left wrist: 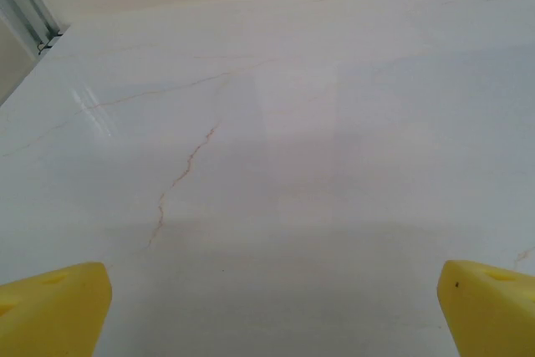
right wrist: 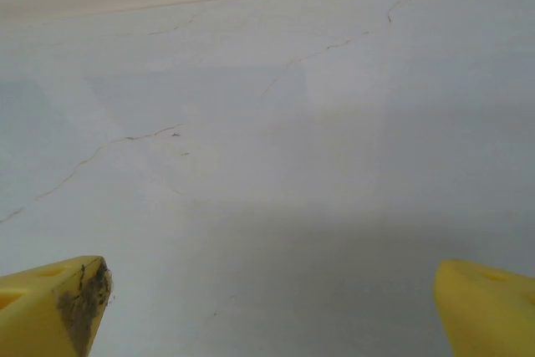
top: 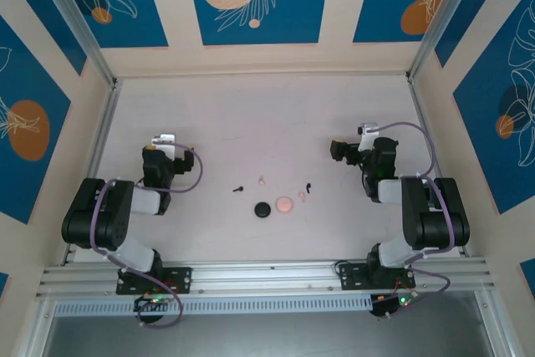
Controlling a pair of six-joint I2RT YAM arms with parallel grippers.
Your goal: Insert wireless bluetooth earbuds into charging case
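Mid-table lie two small round charging cases, a black case (top: 263,209) and a pale pink case (top: 285,205), side by side. Around them are the tiny earbuds: a black earbud (top: 237,189) to the left, another black earbud (top: 308,186) to the right, a pink earbud (top: 262,180) behind, and a second pink earbud (top: 302,196) beside the pink case. My left gripper (top: 165,141) (left wrist: 272,315) hovers well left of them, open, with bare table between its yellow fingertips (left wrist: 54,307). Far to their right, my right gripper (top: 366,135) (right wrist: 272,311) is open too, its yellow fingertips (right wrist: 58,307) holding nothing.
The pale marble-look table (top: 267,114) is walled by cream panels with blue leaf prints. Aluminium posts (top: 84,48) stand in the back corners and a rail (top: 267,273) runs along the near edge by the arm bases.
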